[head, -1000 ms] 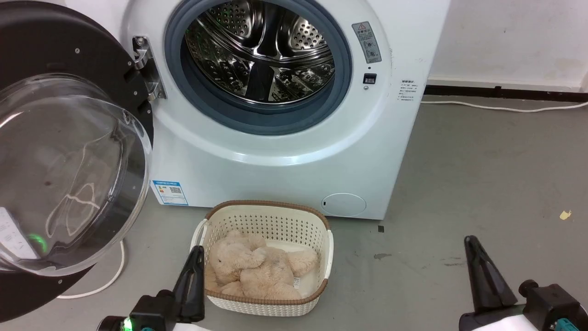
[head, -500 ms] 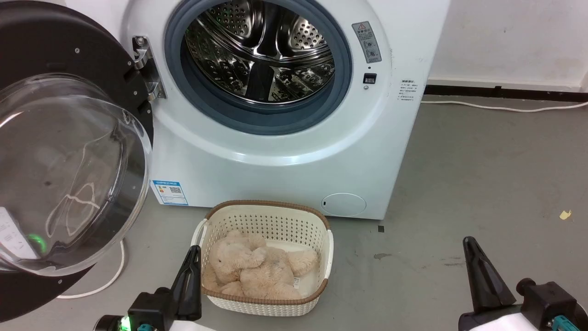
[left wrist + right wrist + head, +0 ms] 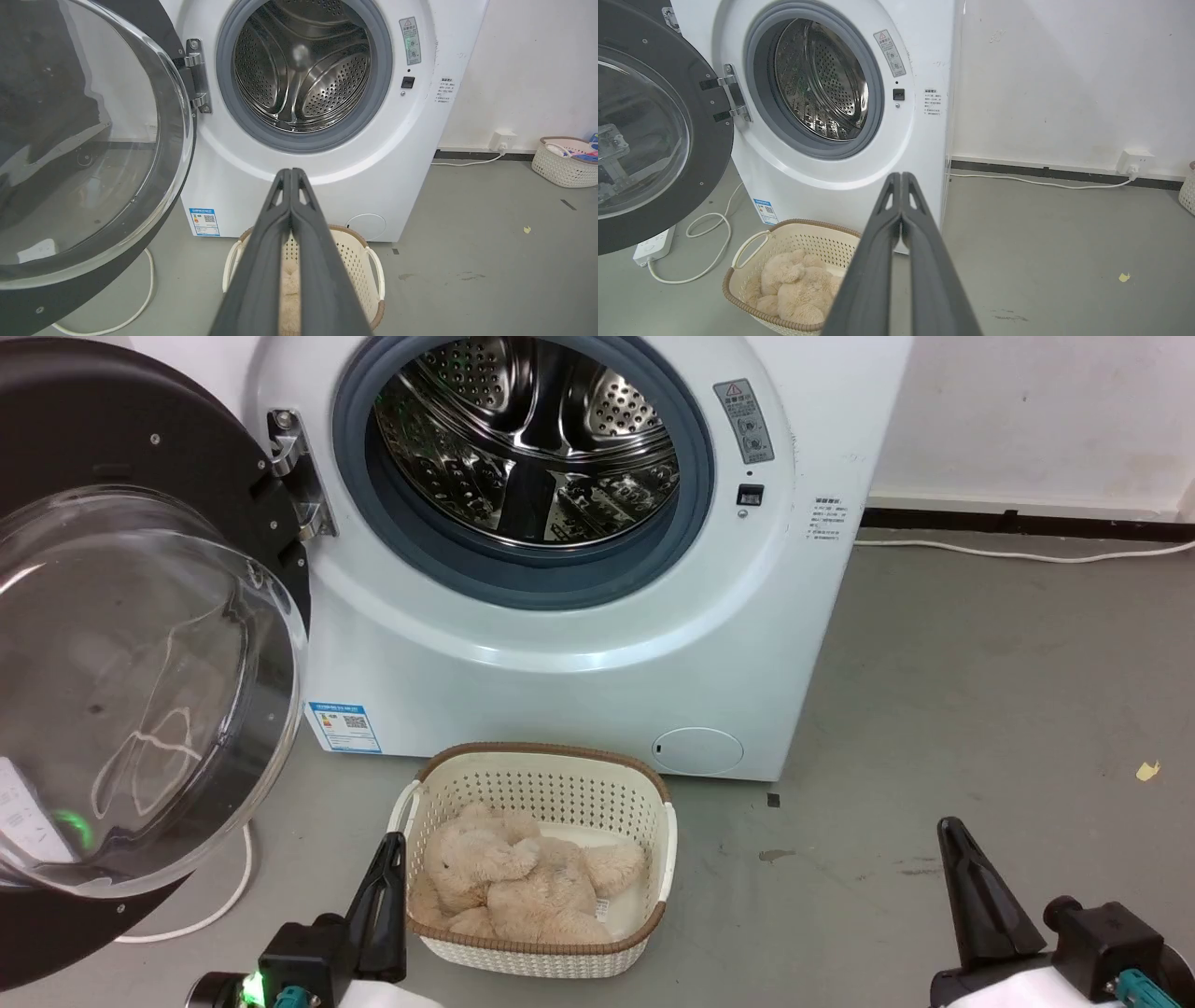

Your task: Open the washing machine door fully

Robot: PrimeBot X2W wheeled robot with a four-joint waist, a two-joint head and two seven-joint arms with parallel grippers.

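Note:
The washing machine (image 3: 579, 681) (image 3: 411, 154) (image 3: 831, 186) is a white front loader with its steel drum (image 3: 527, 439) exposed. Its door (image 3: 121, 691) (image 3: 84, 154) (image 3: 644, 140), a black disc with a bulging glass bowl, is swung wide out to the left on its metal hinge (image 3: 299, 476). My left gripper (image 3: 392, 845) (image 3: 291, 171) is shut and empty, low on the left beside the basket, well apart from the door. On the lower right, over bare floor, my right gripper (image 3: 950, 829) (image 3: 901, 175) is shut on nothing.
A cream basket (image 3: 546, 765) (image 3: 752, 252) holding a beige plush bear (image 3: 513, 882) stands on the grey floor before the machine. A white cable (image 3: 205, 915) and power strip (image 3: 654, 242) lie under the door. A second basket (image 3: 565, 161) sits by the right wall.
Both grippers have hardly moved in the head view. The door and the basket have stayed in place.

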